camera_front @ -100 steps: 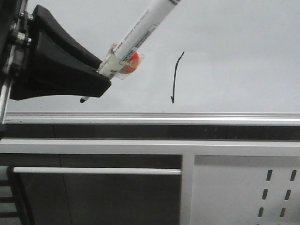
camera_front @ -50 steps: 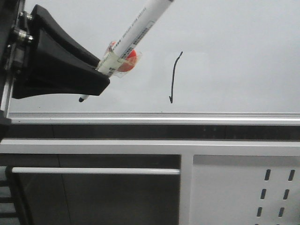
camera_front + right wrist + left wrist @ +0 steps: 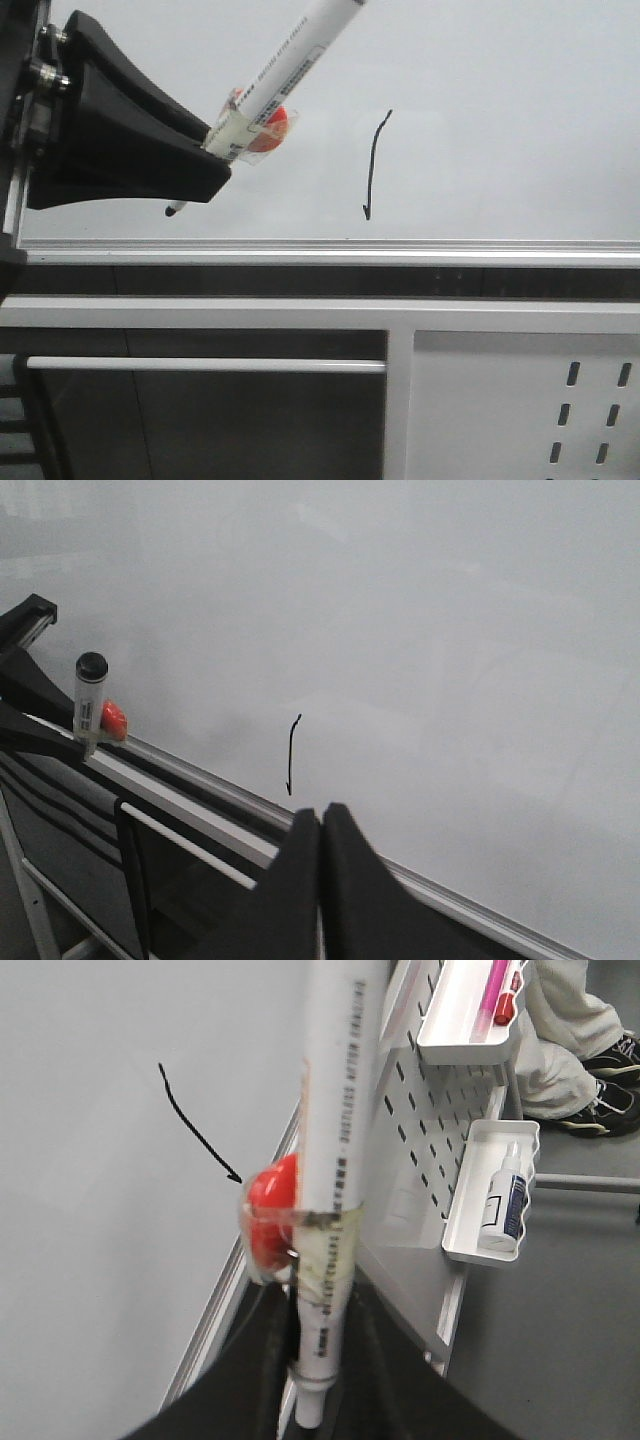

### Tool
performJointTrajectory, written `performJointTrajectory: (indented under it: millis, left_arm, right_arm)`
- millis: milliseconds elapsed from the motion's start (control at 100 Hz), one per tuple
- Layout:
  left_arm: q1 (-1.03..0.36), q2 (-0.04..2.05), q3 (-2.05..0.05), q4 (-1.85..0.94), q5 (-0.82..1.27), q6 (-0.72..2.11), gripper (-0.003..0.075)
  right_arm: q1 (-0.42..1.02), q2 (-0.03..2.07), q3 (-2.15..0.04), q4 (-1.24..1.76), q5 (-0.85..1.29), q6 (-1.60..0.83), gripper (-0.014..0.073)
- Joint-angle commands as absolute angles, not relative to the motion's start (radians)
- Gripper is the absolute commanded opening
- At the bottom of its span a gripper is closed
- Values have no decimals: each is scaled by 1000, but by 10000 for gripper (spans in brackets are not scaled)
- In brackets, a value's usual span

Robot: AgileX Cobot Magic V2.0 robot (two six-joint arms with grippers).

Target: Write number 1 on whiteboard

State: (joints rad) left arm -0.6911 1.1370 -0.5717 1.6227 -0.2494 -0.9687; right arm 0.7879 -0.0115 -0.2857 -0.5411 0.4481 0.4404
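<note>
The whiteboard [image 3: 500,120] fills the upper front view, with its silver rail [image 3: 400,250] along the lower edge. On it stands the number 1 [image 3: 372,165], a thin black stroke with a small hook at the bottom. My left gripper [image 3: 212,160] is shut on a white marker [image 3: 290,60] with a red piece [image 3: 272,135] taped to it. The marker's black tip [image 3: 172,210] hangs left of the stroke, just above the rail. In the left wrist view the marker [image 3: 330,1160] runs between the fingers [image 3: 250,1380]. My right gripper [image 3: 320,815] is shut and empty, below the number 1 [image 3: 292,755].
Under the board run a white frame and a white bar [image 3: 200,365]. A grey perforated panel [image 3: 590,410] is at lower right. It carries white trays, one with a bottle [image 3: 505,1195] and one with a pink pen [image 3: 492,995]. A person's legs and shoes [image 3: 590,1050] are beyond.
My left gripper and the marker have drifted slightly left, away from the stroke. The number 1 looks the same.
</note>
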Motion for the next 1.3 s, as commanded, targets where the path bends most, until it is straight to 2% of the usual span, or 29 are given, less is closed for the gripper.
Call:
performJointTrajectory:
  millis: [0,160,690,820,1020,1140,1290]
  left_arm:
    - [-699,1116,-602,1574,-220,-1001,-18]
    - [-699,1116,-602,1574,-143,-1062,-18]
    - [-693,1116,-606,1559,-132,-1122,-18]
    - [-685,1116,-597,1176,-229,-695,-18]
    - [-765,1116,-549,487,-287,-68,-18]
    - [-813,1116,-474,138,-479,150,-18]
    - [-879,1124,-362,-96,-754,253,-18]
  right_arm:
    - [780,-15,-308,-562,373,442,-71]
    - [780,-15,-308,-562,373,442,-71]
    - [780,-15,-308,-562,373,442,-71]
    - [780,-15,-308,-562,373,442,-71]
    - [780,-15,-308,-562,373,442,-71]
    - [780,-15,-308,-562,373,442,-71]
    - [780,-15,-308,-562,373,442,-71]
